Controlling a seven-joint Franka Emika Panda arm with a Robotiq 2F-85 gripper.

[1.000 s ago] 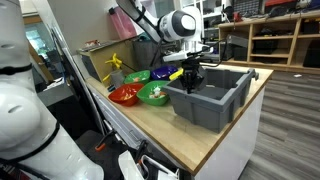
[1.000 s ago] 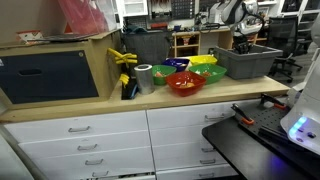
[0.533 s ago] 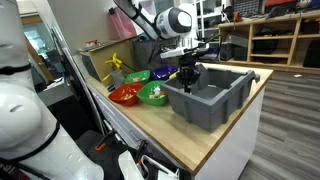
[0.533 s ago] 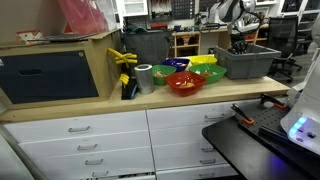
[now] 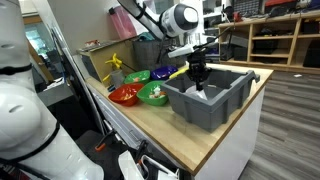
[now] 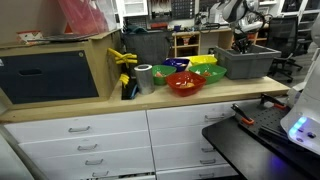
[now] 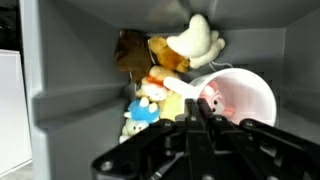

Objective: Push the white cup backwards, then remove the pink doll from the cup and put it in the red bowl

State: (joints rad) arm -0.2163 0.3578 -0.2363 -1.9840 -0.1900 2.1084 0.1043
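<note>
In the wrist view the white cup (image 7: 248,98) lies on its side inside the grey bin (image 7: 70,110), its mouth facing the camera. The pink doll (image 7: 212,99) sits in the cup's mouth. My gripper (image 7: 197,110) is shut on the cup's rim, its tips just in front of the doll. In both exterior views the gripper (image 5: 199,80) (image 6: 241,44) reaches down into the bin (image 5: 215,108) (image 6: 247,64). The red bowl (image 5: 124,96) (image 6: 184,84) stands on the counter outside the bin.
Several soft toys (image 7: 165,60) are heaped in the bin behind and beside the cup. Green bowls (image 5: 155,94) (image 6: 164,73), a yellow bowl (image 6: 203,60) and a silver roll (image 6: 145,77) stand by the red bowl. A yellow clamp (image 6: 124,57) hangs at the left.
My gripper has moved sideways from the bin's near corner to further over the bin and risen a little.
</note>
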